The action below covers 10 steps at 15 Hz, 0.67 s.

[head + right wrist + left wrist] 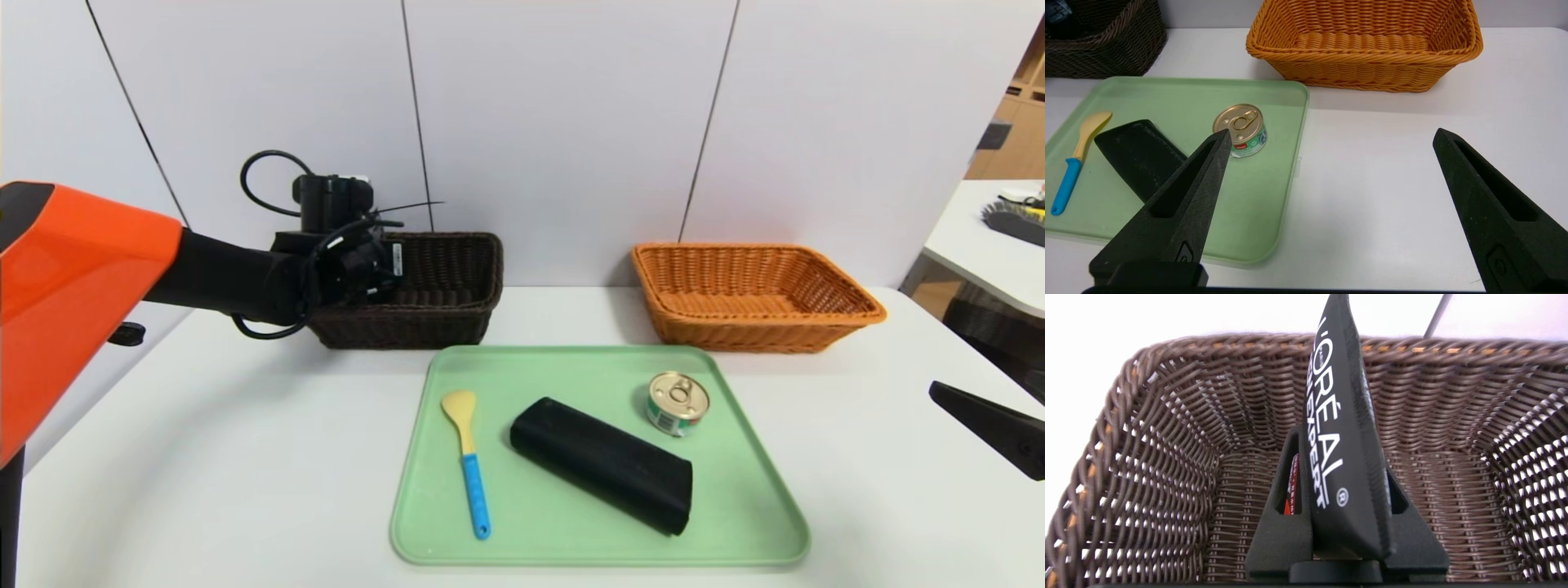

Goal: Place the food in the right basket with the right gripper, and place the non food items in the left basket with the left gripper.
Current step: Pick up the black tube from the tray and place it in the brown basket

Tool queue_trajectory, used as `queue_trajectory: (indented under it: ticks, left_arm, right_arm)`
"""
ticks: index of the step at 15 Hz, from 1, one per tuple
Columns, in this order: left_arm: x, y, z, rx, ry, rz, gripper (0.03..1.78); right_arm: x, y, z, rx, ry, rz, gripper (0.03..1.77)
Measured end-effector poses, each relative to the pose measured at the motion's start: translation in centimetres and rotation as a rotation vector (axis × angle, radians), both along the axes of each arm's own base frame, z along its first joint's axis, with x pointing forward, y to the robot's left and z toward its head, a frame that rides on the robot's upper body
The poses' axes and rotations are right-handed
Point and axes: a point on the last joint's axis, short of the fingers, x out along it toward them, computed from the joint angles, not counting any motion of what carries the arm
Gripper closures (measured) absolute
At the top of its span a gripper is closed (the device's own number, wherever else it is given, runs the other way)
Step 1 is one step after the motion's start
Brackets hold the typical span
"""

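At far left, the left gripper (1348, 506) pinched the dark tube (1345, 457) within the dark basket (408, 320) (release came next, seemingly), its woven walls close around. Spoon (469, 461), black case (602, 465) and tin can (677, 403) lay on the tray (600, 554). The orange basket (759, 331) stood behind; rightmost, the right gripper (1331, 136) waited wide open beside bare tabletop.

Green tray (563, 549) on white tabletop (229, 441), between its left and right edges; rounded corners, low rim. Pale panelled wall (555, 122) behind tabletop's far edge, thin dark seams running down. Over to right, beyond tabletop's right edge, second white table (971, 237), dark-bristled brush (1016, 222) near its edge. Wooden shelving (1008, 131) behind that one.
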Motion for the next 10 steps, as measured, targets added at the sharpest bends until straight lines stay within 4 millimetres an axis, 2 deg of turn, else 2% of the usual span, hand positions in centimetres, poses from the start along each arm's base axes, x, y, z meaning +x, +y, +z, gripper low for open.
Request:
queue_trajectory:
  ticks: [9, 10]
  left_arm:
    - [0.23, 0.24, -0.88, 0.009, 0.022, 0.007, 1.48]
    - [0.31, 0.51, -0.92, 0.009, 0.023, 0.014, 1.4]
  right_arm:
    - [0.23, 0.01, 0.01, 0.0, 0.004, -0.003, 0.1]
    - [0.26, 0.02, -0.01, 0.0, 0.006, -0.002, 0.1]
